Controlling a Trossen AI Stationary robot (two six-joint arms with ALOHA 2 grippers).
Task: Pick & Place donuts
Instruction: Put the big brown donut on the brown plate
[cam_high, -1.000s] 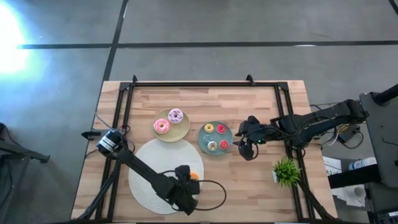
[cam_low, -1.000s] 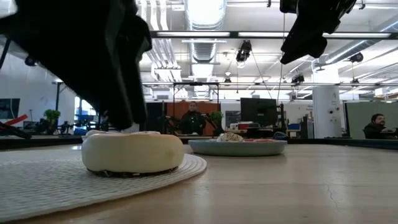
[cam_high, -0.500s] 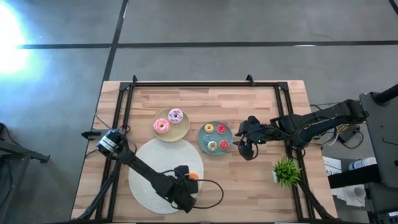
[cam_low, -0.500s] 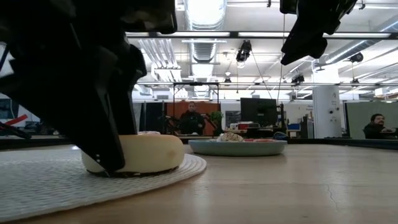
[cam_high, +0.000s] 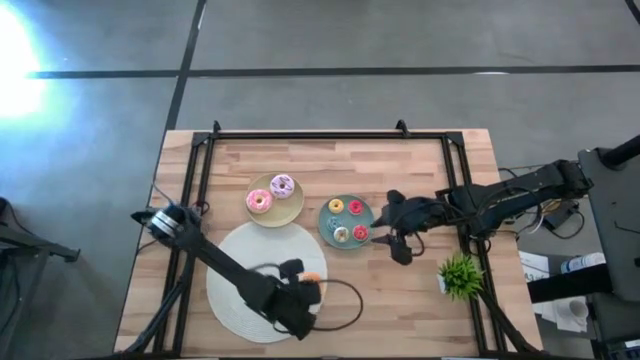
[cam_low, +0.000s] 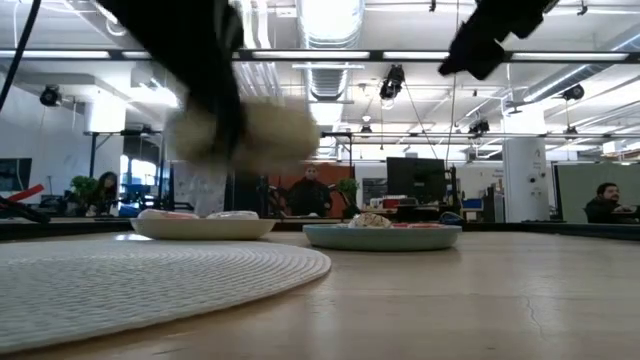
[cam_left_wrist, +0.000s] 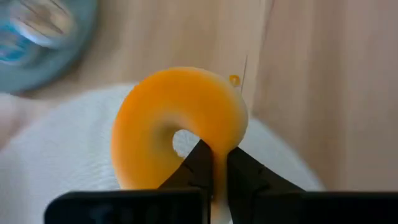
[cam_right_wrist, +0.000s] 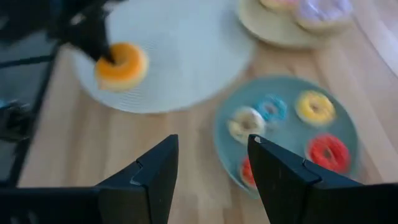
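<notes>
My left gripper (cam_high: 303, 281) is shut on an orange-tan ring donut (cam_left_wrist: 177, 121) above the big white mat (cam_high: 240, 275). The donut shows blurred and well above the mat in the low view (cam_low: 250, 135). A pink donut (cam_high: 260, 203) and a dark-striped lavender donut (cam_high: 283, 185) lie on the cream plate (cam_high: 293, 210). Several tiny donuts (cam_right_wrist: 317, 107) lie on the teal plate (cam_high: 327, 225). My right gripper (cam_high: 393, 244) is open and empty above the table, just right of the teal plate. My left gripper pinches the donut's ring wall (cam_left_wrist: 217, 140), with one finger (cam_left_wrist: 199, 158) in the hole and the other finger (cam_left_wrist: 242, 168) outside. The fingers come from above. The donut hangs lifted clear of the mat.
A small green plant (cam_high: 460, 275) stands near the table's right front. A black frame (cam_high: 300, 135) runs along the far and side edges. Bare wood lies between the mat and the plant.
My left gripper has gone down onto the donut on the mat, then risen with it. The donut, which lay on the mat, now hangs clear above it. My right gripper has shifted a little toward the teal plate.
</notes>
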